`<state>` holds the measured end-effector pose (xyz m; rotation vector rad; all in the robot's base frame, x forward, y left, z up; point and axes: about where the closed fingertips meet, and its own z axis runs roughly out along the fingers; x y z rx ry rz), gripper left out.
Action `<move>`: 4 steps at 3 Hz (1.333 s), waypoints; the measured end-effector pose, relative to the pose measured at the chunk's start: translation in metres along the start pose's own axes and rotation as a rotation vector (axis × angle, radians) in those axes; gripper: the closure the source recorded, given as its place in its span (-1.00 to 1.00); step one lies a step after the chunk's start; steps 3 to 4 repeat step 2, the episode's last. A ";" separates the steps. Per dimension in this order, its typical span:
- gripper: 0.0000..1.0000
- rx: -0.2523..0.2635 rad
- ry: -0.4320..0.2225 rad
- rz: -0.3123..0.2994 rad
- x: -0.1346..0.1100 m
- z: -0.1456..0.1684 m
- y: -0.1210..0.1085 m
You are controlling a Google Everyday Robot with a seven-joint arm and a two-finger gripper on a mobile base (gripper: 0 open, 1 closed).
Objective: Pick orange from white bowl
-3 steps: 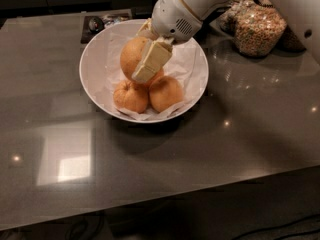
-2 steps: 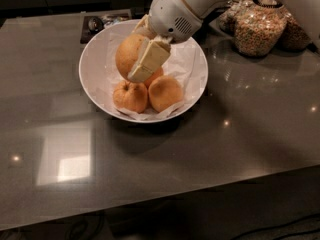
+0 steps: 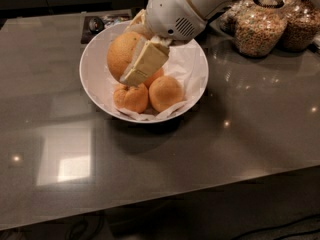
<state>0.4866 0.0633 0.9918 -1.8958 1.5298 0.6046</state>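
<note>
Glossy grey countertop (image 3: 225, 154) is reflecting lights. The gripper (image 3: 129, 66) is clamping the round, dimpled orange (image 3: 119, 49) with flat cream fingers (image 3: 146, 63) above smaller oranges (image 3: 131, 98) in the smooth, paper-lined white bowl (image 3: 92, 74), its white arm (image 3: 200, 4) slanting down from upper right.

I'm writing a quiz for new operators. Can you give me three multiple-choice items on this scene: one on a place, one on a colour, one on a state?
1. Where do the glass jars stand relative to the white bowl? A inside it; B right of and behind it; C in front of it.
2. The bowl's colour? A white; B blue; C black.
3. The gripper is: A open, holding nothing; B shut on the largest orange; C out of view.

Answers: B, the jars sit at the far right; A, its rim is white; B, a finger presses against that orange.
</note>
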 end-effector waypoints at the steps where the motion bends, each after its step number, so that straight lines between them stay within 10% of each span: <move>1: 1.00 0.043 -0.030 0.003 -0.019 -0.014 0.023; 4: 1.00 0.044 -0.030 0.003 -0.019 -0.015 0.023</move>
